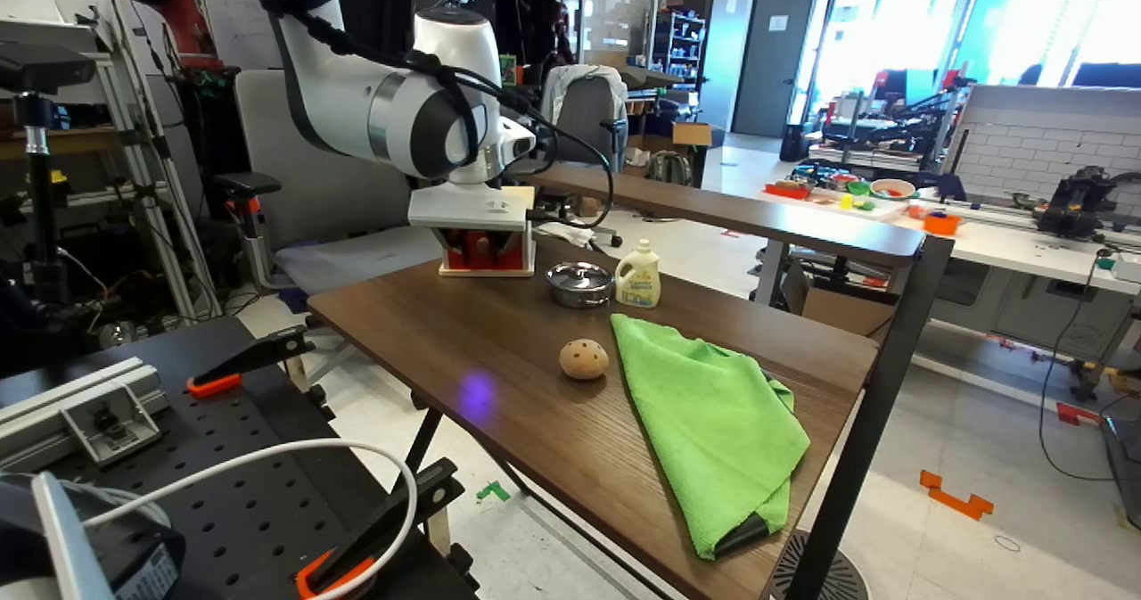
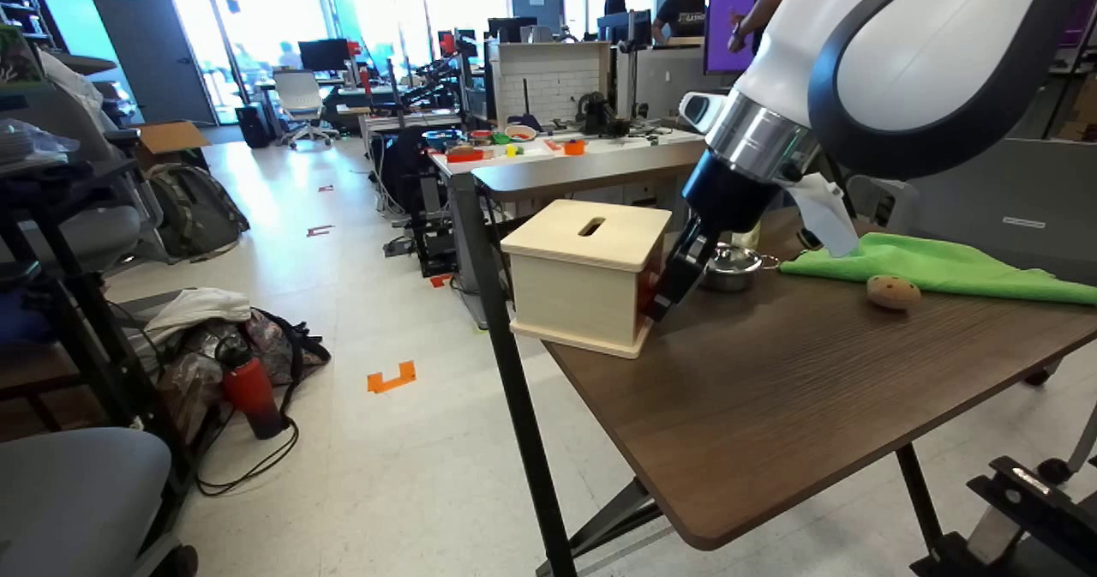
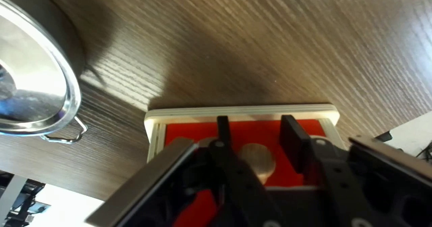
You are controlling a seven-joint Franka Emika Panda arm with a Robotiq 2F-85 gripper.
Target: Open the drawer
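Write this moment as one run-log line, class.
Drawer: appears shut | gripper: open, flanking knob in wrist view | grasp: none yet

Tool (image 3: 255, 127): one, bearing two fingers (image 3: 293, 138). Wooden box (image 2: 572, 296): one, just beside the tool. Red drawer (image 3: 250, 132): one, set in the box, facing the tool. Round knob (image 3: 258, 159): one, showing between the fingers in the wrist view. Metal pot (image 1: 579, 289): one, near the tool. Bottle (image 1: 639, 277): one, farther from the tool than the pot. Speckled ball (image 1: 584, 360): one, well apart from the tool. Green cloth (image 1: 713, 426): one, likewise. Brown bench (image 1: 504, 341): one, beneath the tool.
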